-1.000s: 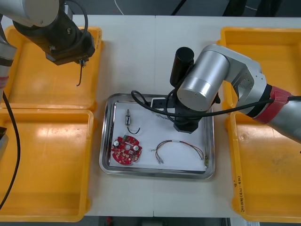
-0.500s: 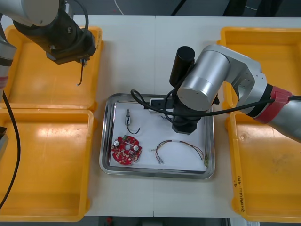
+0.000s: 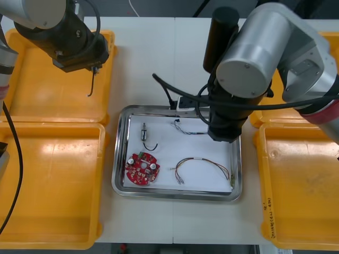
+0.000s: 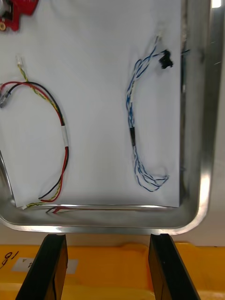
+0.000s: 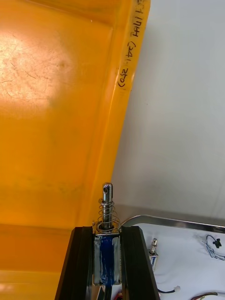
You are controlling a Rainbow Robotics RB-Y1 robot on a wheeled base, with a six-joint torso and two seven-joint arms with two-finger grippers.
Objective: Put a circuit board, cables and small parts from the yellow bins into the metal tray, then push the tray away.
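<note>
Far left first: the left gripper (image 3: 91,64) hangs over the far yellow bin (image 3: 32,90), near its inner wall. Its fingers are clamped on a small metal part (image 5: 107,206), blue body between them, spring and pin poking out ahead (a thin black lead (image 3: 91,84) dangles below). I read this as the carry step. The part needs to swing across to the metal tray (image 3: 119,159), come down over bare white floor clear of what lies there, and be let go.

In the tray, the red circuit board (image 3: 142,169) and another metal part (image 3: 144,132) lie at the left. Further right are the red and yellow cable (image 3: 204,165) and the blue and white cable (image 3: 186,128). Over the tray's right side the right gripper (image 4: 110,262) hovers, fingers wide apart, nothing held. The push, I'd judge, comes last.
</note>
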